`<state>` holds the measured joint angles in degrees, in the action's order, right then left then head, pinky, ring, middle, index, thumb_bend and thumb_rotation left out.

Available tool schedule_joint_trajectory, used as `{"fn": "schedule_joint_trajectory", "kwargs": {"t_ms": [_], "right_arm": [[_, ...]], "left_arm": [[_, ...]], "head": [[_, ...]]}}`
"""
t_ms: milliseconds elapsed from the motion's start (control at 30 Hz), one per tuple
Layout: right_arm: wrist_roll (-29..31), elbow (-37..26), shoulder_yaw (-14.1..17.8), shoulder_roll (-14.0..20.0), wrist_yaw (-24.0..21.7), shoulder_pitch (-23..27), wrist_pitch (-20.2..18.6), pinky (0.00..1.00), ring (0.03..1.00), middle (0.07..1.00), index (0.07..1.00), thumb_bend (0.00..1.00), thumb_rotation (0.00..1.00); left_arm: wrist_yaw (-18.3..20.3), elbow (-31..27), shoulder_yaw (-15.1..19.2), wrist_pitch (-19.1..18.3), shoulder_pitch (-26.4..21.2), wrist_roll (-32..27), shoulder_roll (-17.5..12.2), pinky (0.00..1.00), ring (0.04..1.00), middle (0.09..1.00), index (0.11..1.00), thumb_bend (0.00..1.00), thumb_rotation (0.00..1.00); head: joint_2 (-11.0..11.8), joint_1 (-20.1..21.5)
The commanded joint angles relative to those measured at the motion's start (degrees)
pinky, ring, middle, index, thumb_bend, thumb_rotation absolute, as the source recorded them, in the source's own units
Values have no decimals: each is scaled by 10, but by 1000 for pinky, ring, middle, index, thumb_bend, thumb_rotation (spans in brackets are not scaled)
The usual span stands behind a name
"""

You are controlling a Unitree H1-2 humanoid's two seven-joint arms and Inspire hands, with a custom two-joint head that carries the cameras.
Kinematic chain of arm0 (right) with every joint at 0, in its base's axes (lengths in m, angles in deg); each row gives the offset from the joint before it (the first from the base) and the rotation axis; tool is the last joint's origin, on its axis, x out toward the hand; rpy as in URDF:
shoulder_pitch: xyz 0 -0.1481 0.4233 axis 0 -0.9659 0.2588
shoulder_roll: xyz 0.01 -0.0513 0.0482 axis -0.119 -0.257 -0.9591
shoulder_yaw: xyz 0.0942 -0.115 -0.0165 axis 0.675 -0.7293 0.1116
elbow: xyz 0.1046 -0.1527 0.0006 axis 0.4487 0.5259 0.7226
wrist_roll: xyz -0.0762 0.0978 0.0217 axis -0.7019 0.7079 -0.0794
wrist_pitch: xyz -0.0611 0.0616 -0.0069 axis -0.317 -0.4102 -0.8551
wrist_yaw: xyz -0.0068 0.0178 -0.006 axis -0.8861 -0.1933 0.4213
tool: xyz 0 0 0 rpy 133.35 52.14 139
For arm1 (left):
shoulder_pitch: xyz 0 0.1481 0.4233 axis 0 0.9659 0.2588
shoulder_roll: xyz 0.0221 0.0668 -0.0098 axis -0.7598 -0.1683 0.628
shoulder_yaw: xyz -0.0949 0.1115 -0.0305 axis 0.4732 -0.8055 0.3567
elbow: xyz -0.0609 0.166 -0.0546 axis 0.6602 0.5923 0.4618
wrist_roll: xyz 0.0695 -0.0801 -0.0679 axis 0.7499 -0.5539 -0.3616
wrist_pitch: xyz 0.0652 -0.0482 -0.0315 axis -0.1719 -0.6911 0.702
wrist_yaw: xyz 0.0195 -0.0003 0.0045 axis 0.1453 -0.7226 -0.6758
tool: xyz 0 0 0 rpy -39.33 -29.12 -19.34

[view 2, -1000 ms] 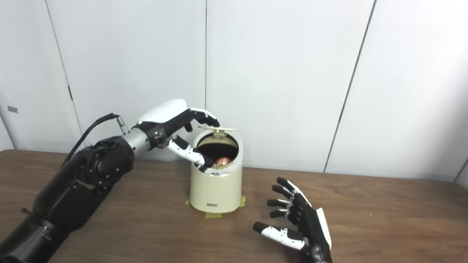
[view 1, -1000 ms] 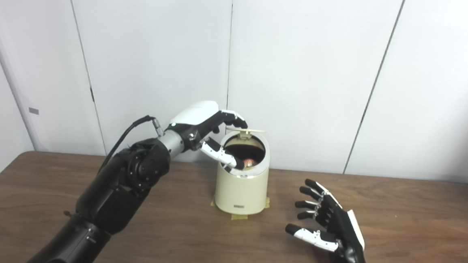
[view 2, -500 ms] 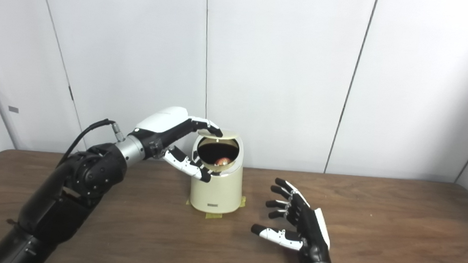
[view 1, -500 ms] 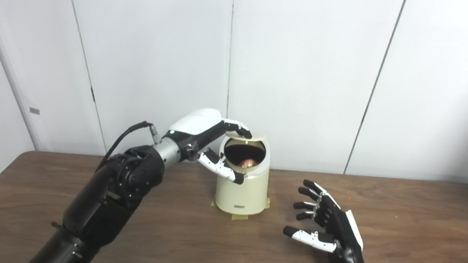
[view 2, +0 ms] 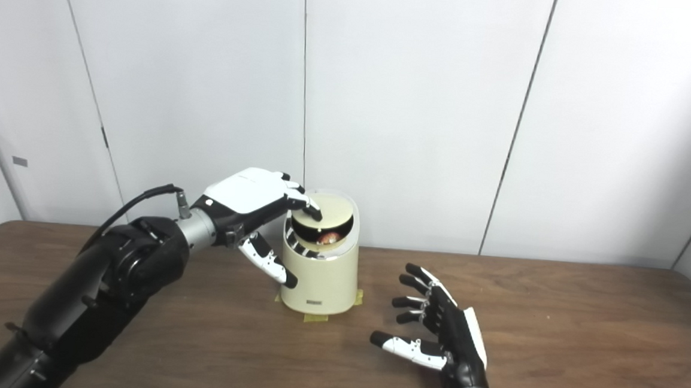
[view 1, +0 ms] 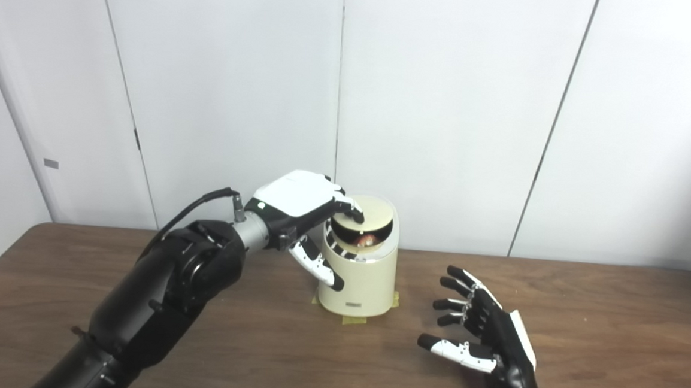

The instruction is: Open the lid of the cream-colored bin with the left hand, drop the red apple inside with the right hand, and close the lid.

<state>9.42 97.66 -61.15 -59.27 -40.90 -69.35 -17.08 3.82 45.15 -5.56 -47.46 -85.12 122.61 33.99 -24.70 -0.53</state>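
Closing lid (view 1: 363, 216) with left hand (view 1: 300, 198) fingertips, holding nothing | apple (view 1: 368, 240) inside bin (view 1: 361, 279) | right hand (view 1: 483, 340) splayed, empty, clear

1. Set side by side at head height, looking forward and down at the cream-colored bin (view 1: 357, 273) from the near side of the wooden table (view 1: 613, 330).
2. Left eye view: placed slightly left, so shows the bin just right of picture centre.
3. Right eye view: placed slightly right, so shows the bin just left of centre.
4. Mid-range framing, taking in white wall panels (view 2: 417, 102) behind the bin.
5. Shared almost entirely: bin, tabletop around it, wall behind, both arms entering from the bottom edge.
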Motion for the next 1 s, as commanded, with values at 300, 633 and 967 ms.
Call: {"fn": "schedule_joint_trajectory", "kwargs": {"t_ms": [300,633,967], "right_arm": [[11,-21,1,-5,0,16,12,527,640,795,821,825,145],[18,-36,2,-8,2,13,-6,530,630,793,817,851,155],[21,-39,3,-7,1,12,-8,536,623,793,819,858,164]], "left_arm": [[-14,-3,-7,21,3,29,7,1000,940,810,804,986,396],[-32,12,-38,31,28,80,15,1000,928,820,813,983,415],[-49,11,-69,49,35,153,0,1000,939,791,781,986,409]], "head": [[-5,4],[-9,7],[-12,5]]}}
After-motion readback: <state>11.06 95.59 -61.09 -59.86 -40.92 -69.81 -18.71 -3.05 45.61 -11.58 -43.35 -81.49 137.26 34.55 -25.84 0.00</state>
